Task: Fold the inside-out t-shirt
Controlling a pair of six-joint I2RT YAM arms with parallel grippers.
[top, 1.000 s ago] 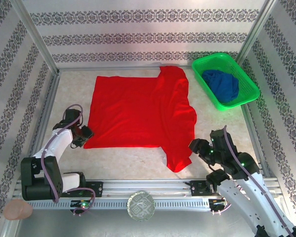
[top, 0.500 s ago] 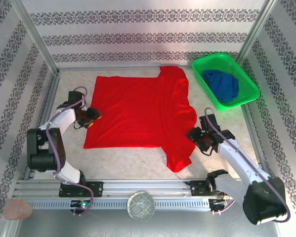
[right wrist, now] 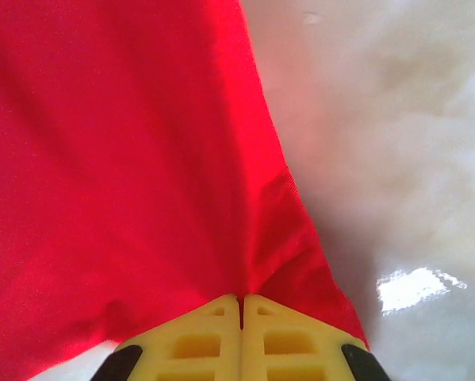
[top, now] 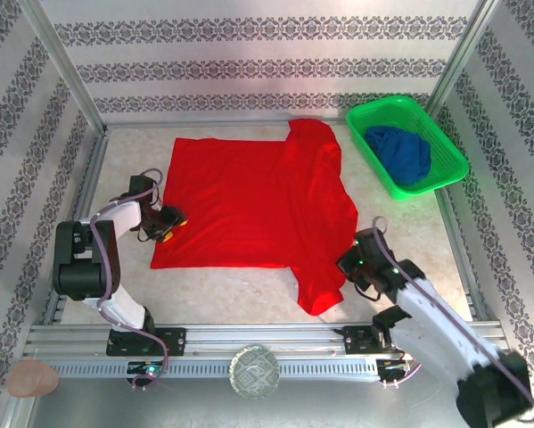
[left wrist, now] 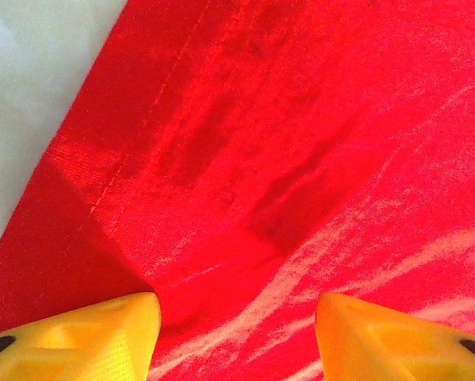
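Red cloth of the inside-out t-shirt [top: 258, 201] flat on the table [top: 240, 290], long axis left to right, hem at the left gripper [top: 170, 223], near sleeve at the right gripper [top: 351, 260]. Left jaws apart over the hem edge, cloth directly beneath and ahead, nothing pinched; right jaws pressed together on a puckered fold beside the sleeve. Likely a matter of opening the right jaws and moving them further back along the shirt's right edge.

Patterned striped walls [top: 267, 62] enclose a pale tabletop [top: 249, 285].
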